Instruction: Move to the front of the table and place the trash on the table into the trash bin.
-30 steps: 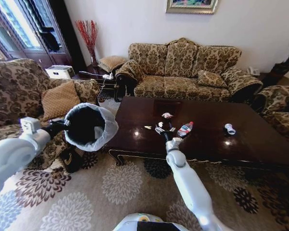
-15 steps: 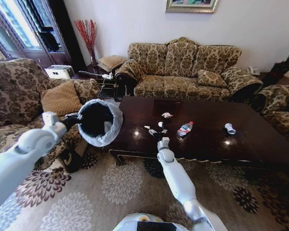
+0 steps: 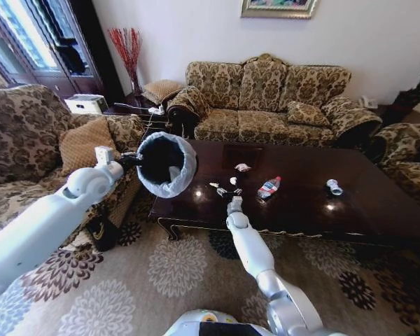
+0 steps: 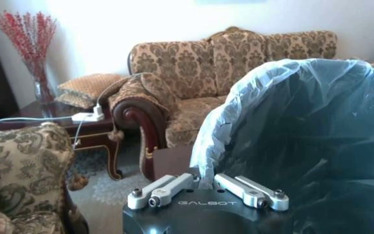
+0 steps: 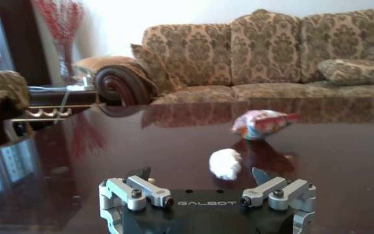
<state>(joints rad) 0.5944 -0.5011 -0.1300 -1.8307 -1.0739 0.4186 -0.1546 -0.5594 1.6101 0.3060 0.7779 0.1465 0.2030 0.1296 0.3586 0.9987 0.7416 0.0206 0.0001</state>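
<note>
The right gripper (image 3: 236, 201) hovered low over the near edge of the table (image 3: 378, 217), its jaws spread wide with nothing between them. Just ahead of it on the glossy top lay a white crumpled paper scrap (image 5: 226, 163), and a little farther on a crumpled, colourful wrapper (image 5: 260, 124). From where I stood, more of the trash sat in a loose cluster beyond the gripper, with a clear bottle with a red label (image 3: 269, 187) lying to its right and a small crushed bottle (image 3: 334, 187) well apart toward the table's right end.

The left gripper (image 4: 202, 184) was clamped on the bag-lined rim of the trash bin (image 3: 166, 164), which it held up off the floor, tipped with its black mouth open, beside the table's left corner. A patterned sofa (image 3: 273, 101) stood behind the table.
</note>
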